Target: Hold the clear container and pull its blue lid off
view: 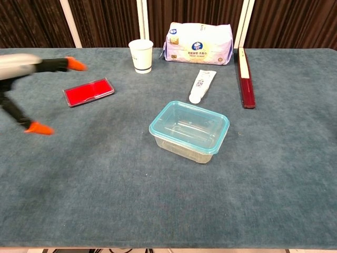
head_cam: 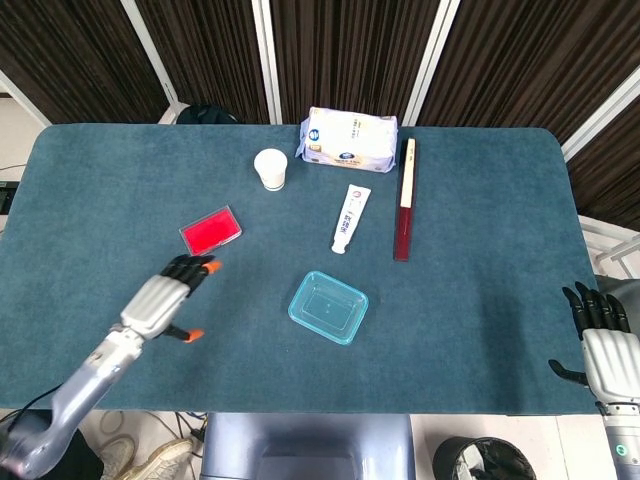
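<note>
The clear container [head_cam: 328, 307] [view: 189, 132] sits near the middle of the table with its blue lid [view: 189, 125] on top. My left hand [head_cam: 168, 300] [view: 23, 89] hovers over the table to the left of the container, fingers spread and holding nothing; its fingertips are orange. At the table's right front corner my right hand [head_cam: 604, 350] stays with fingers apart, empty; the chest view does not show it.
A red flat case [head_cam: 211, 231] lies just beyond my left hand. Further back stand a white paper cup [head_cam: 271, 168], a pack of wipes [head_cam: 350, 139], a white tube [head_cam: 350, 218] and a long dark red box [head_cam: 404, 200].
</note>
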Controlling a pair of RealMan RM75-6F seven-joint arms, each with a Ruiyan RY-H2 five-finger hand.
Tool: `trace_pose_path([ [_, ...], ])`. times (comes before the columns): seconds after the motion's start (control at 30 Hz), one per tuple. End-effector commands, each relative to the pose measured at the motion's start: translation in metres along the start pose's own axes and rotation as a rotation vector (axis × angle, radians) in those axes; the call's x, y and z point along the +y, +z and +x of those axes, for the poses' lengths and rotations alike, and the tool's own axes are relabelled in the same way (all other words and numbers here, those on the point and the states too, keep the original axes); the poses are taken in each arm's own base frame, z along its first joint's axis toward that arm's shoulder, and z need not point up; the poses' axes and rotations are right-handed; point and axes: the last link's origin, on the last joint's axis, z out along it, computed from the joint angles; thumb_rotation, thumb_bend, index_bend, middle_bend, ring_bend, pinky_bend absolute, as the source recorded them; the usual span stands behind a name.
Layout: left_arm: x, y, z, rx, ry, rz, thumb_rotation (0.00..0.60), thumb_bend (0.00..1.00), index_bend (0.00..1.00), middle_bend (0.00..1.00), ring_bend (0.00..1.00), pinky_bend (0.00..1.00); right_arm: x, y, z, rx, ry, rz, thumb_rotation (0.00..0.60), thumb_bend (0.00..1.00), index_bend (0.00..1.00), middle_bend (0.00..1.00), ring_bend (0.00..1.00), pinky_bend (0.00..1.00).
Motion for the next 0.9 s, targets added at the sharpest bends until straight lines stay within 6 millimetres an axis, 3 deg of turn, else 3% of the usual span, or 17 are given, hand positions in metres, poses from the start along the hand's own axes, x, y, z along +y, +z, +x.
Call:
trace_pose_path([
  [0.03,0.017,0.039,0.003,-0.050,-0.068,-0.044,0.600,0.00,0.00,0.00,0.00,0.05,0.000,0.001,0.000,-0.002,0.008,-0.005,0.600,0.20,0.00,0.00,0.00,0.00],
  [0.43,0.043,0.096,-0.010,-0.144,-0.108,-0.094,0.600,0.00,0.00,0.00,0.00,0.05,0.001,0.002,-0.001,-0.009,0.021,-0.027,0.600,0.20,0.00,0.00,0.00,0.00],
  [0.9,0.079,0.129,-0.031,-0.194,-0.130,-0.156,0.600,0.00,0.00,0.00,0.00,0.05,0.001,0.004,-0.001,-0.006,0.017,-0.036,0.600,0.20,0.00,0.00,0.00,0.00],
])
